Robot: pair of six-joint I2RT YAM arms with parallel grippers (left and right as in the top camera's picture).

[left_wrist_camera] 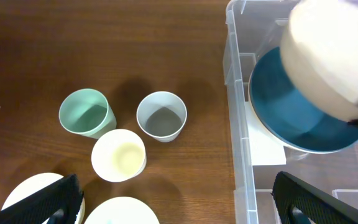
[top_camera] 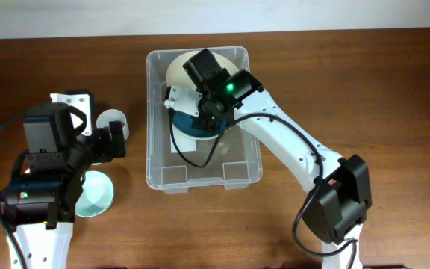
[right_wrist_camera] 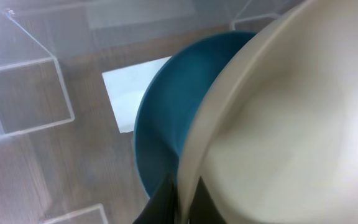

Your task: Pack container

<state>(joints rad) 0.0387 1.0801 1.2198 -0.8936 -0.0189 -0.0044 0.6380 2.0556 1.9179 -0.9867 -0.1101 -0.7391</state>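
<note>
The clear rectangular plastic container (top_camera: 154, 119) stands upright, open-topped, a white label (left_wrist_camera: 266, 146) on its floor

Overhead view gives you even, soft top light: table (top_camera: 349, 75) well exposed, shadows faint. Left wrist view is sharp on the cups (left_wrist_camera: 161, 116), which cast soft shadows, but the cream bowl (left_wrist_camera: 328, 56) is blurred and nearly blown out. In the right wrist view that bowl is out of focus and washed white at right. There's a glare spot top left on the container (right_wrist_camera: 73, 37).

Wooden table (top_camera: 349, 75) with container (top_camera: 154, 134), cups (left_wrist_camera: 161, 116), bowls (top_camera: 99, 196).
</note>
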